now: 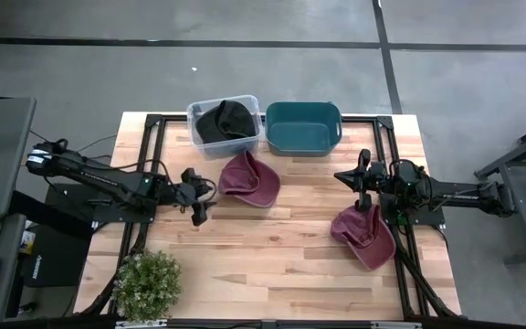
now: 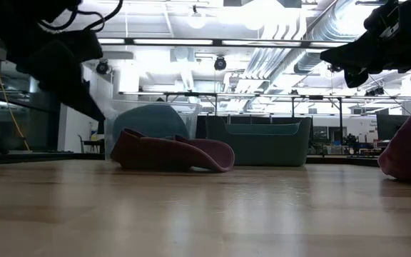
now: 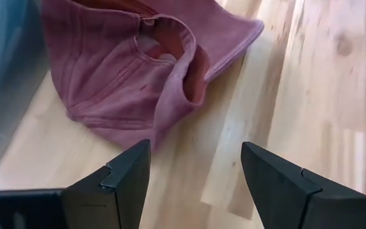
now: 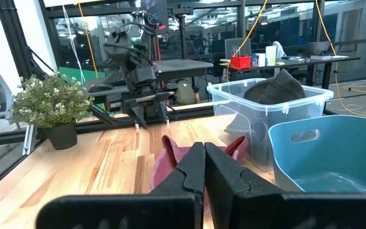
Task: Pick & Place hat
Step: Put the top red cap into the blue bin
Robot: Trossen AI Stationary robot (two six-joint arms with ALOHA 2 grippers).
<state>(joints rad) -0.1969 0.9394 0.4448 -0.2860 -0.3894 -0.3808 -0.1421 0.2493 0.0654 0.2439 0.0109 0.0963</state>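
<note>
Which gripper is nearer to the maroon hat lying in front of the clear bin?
Left. The left gripper hovers open just beside that maroon hat, fingers aimed at it. The right gripper, shut, sits across the table, nearer the second maroon hat.

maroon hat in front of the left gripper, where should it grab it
Grip the raised back edge of the hat, by the strap opening, coming down from the left gripper's side. That fold stands up off the wood; the brim lies flat on the far side. The fingers are already open.
</note>
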